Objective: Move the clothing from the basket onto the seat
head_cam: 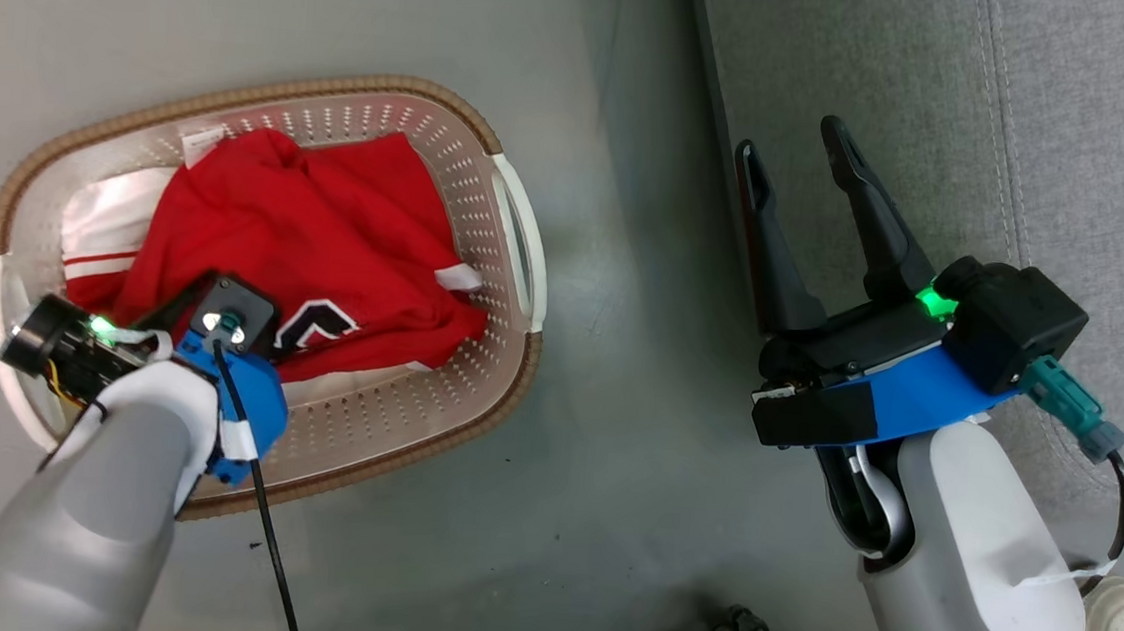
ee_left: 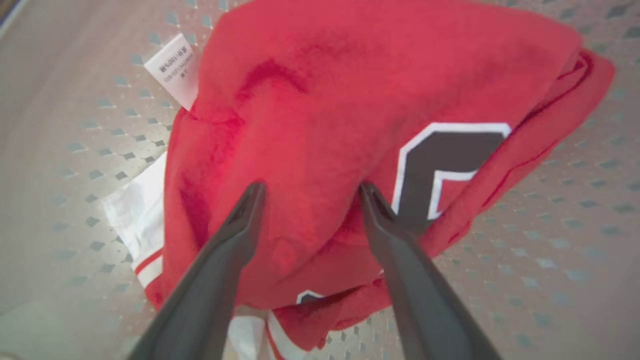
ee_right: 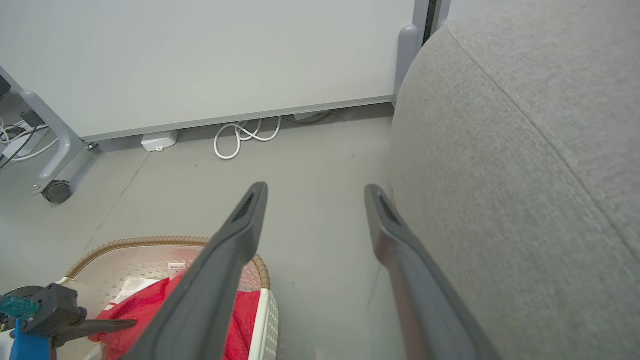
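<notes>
Reaching into the laundry basket (head_cam: 269, 92) with my left gripper (ee_left: 311, 189), fingers spread wide over the red jersey (head_cam: 328, 227).
The red jersey is lying bunched inside the laundry basket on the floor (head_cam: 595, 408), with a white cloth piece (head_cam: 108, 220) showing beneath it. My left fingertips are sitting either side of a raised fold, not pinching it. My right gripper (head_cam: 789, 143) is hovering empty, fingers apart, beside the rounded edge of the grey sofa (head_cam: 1087, 146).

Bare floor (head_cam: 615, 410) between basket (head_cam: 359, 89) and seat (head_cam: 1089, 116); passage open.
</notes>
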